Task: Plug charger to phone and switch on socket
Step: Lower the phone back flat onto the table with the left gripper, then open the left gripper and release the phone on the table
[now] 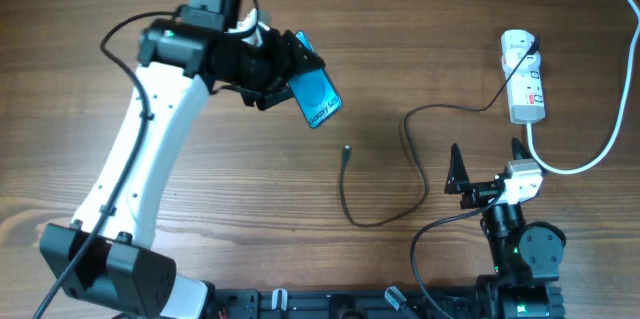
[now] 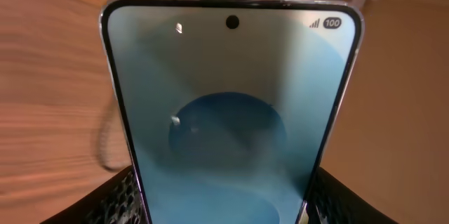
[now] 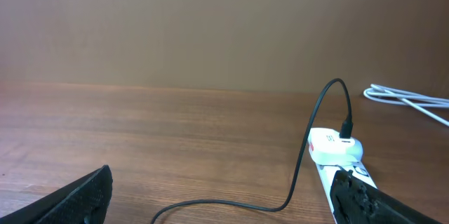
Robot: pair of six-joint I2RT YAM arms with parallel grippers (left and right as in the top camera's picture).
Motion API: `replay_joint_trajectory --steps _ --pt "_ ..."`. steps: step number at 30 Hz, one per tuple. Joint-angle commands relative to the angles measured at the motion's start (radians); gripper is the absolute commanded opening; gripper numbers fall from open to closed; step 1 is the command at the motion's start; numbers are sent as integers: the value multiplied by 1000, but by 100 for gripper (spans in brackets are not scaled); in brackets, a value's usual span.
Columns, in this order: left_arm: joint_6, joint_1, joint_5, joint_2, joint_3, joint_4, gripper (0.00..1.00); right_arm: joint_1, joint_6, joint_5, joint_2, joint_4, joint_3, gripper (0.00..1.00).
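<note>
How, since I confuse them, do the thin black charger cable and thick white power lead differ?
The black charger cable is slimmer than the white power lead. The cable ends in a loose tip mid-table; the lead runs out of view. Both join the white power strip.

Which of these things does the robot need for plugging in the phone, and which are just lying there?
For the job:
phone, held in the left gripper
charger, its tip loose on the table
socket

Just there:
white lead, trailing from the socket
</note>
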Motion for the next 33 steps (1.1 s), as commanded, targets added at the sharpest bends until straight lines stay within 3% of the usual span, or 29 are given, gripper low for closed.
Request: replay_joint_trajectory --steps 1,6,9,22,33 --pt "27 -72 -330 0 13 -10 54 5 -17 13 -5 2 -1 100" --pt "27 -144 -505 96 13 -27 54 5 -17 13 -5 2 -1 100" --pt "37 -158 -505 159 13 -26 54 5 -17 13 -5 2 -1 100" --pt "300 -162 -501 394 11 -27 55 5 -17 13 -5 2 -1 100" --pt "363 -166 -501 453 10 10 56 5 -17 13 -5 2 -1 100"
